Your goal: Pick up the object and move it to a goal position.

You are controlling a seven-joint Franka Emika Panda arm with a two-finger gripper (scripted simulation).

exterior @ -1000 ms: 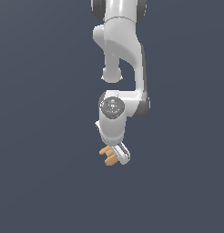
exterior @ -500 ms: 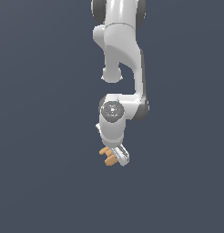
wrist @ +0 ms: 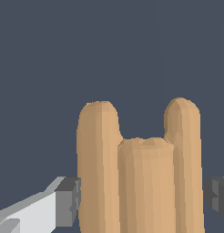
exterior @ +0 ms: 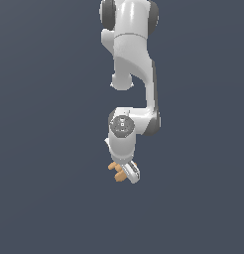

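Plain dark blue-grey background, white arm (exterior: 131, 74), tool (exterior: 125, 172) pinching tan-orange lumpy object (wrist: 141, 173), no readable writing

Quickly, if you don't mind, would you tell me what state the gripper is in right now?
Gripper: closed on the small tan-orange lumpy object of rounded bars, a finger pad at each side.

One white arm (exterior: 131, 69), two grey-tipped fingers (wrist: 67, 201), and a single tan-orange object (wrist: 139, 168) of three rounded bars, clamped between those fingers.
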